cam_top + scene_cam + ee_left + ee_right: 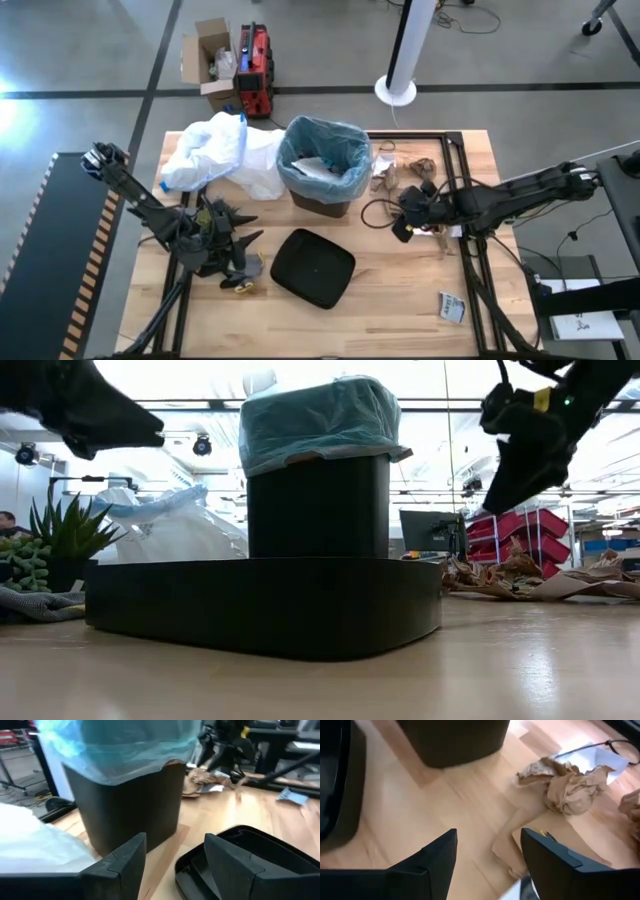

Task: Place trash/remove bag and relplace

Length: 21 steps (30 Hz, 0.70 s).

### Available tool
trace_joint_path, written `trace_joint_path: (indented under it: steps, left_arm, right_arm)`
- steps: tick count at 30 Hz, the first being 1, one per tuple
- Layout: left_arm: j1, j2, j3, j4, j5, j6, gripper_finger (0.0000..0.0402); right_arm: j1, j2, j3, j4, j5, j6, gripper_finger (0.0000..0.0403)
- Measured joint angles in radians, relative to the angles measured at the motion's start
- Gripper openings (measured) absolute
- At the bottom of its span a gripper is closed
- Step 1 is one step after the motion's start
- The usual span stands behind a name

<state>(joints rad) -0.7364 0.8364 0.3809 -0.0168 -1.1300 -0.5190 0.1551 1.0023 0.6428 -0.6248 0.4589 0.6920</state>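
High view: the bin [322,165] stands lined with the blue bag [345,140], some trash inside; brown paper [415,170] and a packet [452,306] remain on the wooden table [400,290], so clearing and bag replacement are still ahead. Its lid [312,267] lies near.

Low view: a bright workshop with red cases behind.

Left wrist view: left gripper [175,862] empty, fingers apart.

Right wrist view: right gripper [487,862] empty, fingers apart over paper.

Left arm reaches from the left edge toward lower centre-left, left gripper [243,250] fingers spread, empty. Right arm extends from the right edge toward centre, right gripper [402,216] fingers likewise parted, empty.
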Motion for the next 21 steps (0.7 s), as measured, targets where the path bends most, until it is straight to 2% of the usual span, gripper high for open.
trace_joint_path:
  steps: [5,9,13,17,21]
  left_arm:
    - [0.000,0.002,-0.087,0.137,-0.109,-0.002,0.0189]
    - [0.001,0.002,-0.128,0.209,-0.197,-0.060,0.0182]
    - [0.005,0.002,-0.135,0.209,-0.203,-0.067,0.0173]
    - [0.024,0.003,-0.135,0.209,-0.153,-0.046,0.0164]
    - [0.046,0.003,-0.133,0.208,-0.139,0.128,0.0154]
  right_arm:
    - [0.000,0.008,-0.071,0.116,0.101,0.017,0.0197]
    - [0.000,0.008,-0.084,0.127,0.119,0.017,0.0192]
    - [0.000,0.007,-0.086,0.149,0.136,0.013,0.0190]
    - [0.000,0.009,-0.086,0.160,0.155,-0.023,0.0192]
    - [0.000,0.007,-0.086,0.202,0.157,-0.071,0.0195]
